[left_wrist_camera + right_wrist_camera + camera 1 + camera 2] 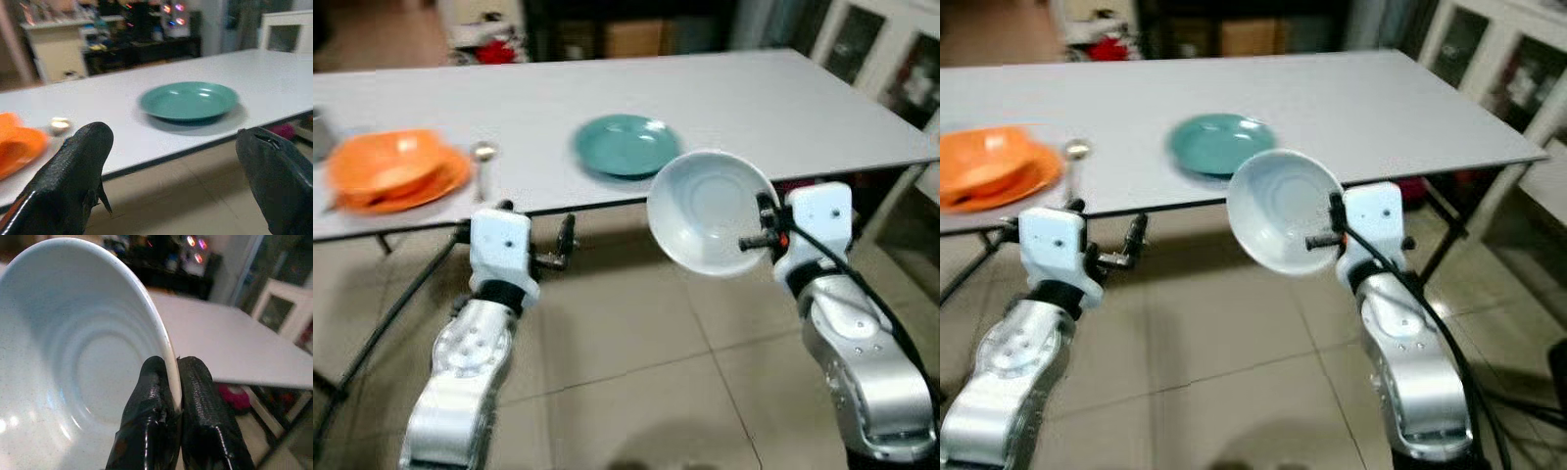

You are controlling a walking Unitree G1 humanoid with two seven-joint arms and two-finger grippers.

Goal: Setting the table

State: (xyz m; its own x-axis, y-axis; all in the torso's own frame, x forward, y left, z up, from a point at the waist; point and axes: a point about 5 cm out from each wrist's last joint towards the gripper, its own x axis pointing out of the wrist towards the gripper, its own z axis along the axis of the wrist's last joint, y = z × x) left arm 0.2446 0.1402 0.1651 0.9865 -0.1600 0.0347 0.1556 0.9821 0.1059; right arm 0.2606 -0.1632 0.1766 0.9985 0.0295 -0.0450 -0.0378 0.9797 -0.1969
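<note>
My right gripper [762, 227] is shut on the rim of a pale blue bowl [710, 211], held tilted on its side in front of the white table [773, 108], well above the height of its top. The wrist view shows both fingers [190, 396] pinching the bowl's rim [161, 333]. A teal plate [626, 145] lies on the table near its front edge. At the left sit an orange bowl on an orange plate [396, 168] with a spoon [483, 157] beside them. My left gripper [536, 235] is open and empty, raised before the table edge.
The table's dark legs [382, 323] slant down to the tiled floor [636, 362] at the left. A white cabinet [891, 59] stands at the right beyond the table. Dark shelving with boxes [607, 34] runs along the back.
</note>
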